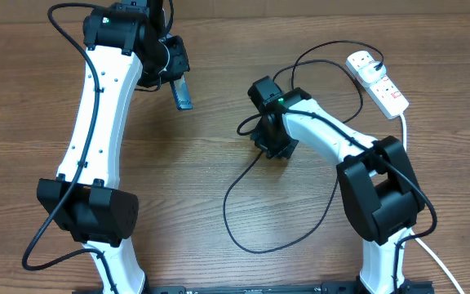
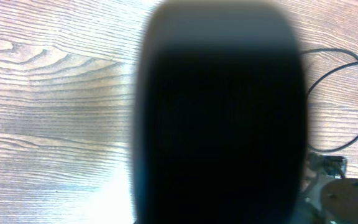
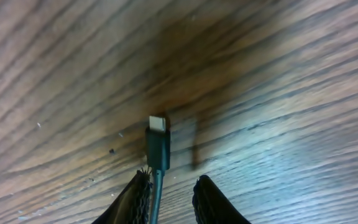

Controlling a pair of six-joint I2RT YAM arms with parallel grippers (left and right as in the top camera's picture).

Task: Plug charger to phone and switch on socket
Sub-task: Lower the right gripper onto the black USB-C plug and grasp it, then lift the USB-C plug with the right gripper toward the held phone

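Note:
The phone (image 1: 184,91) hangs edge-on above the table at the back left, with my left gripper (image 1: 175,77) shut on it. In the left wrist view the phone (image 2: 219,112) is a dark blur that hides the fingers. The charger cable (image 1: 233,214) loops across the table from its white adapter (image 1: 362,60), which is plugged into the socket (image 1: 379,82) at the back right. My right gripper (image 1: 261,135) is at the cable just behind the plug tip (image 3: 158,142). The tip sticks out ahead of the fingertips (image 3: 143,182), a little above the wood. The right gripper (image 3: 173,180) is narrowly open round the cable.
The socket's thick white cord (image 1: 404,131) runs down the right side past the right arm's base (image 1: 379,204). The left arm (image 1: 96,139) stretches along the left side. The slack cable loop lies in front of the right gripper.

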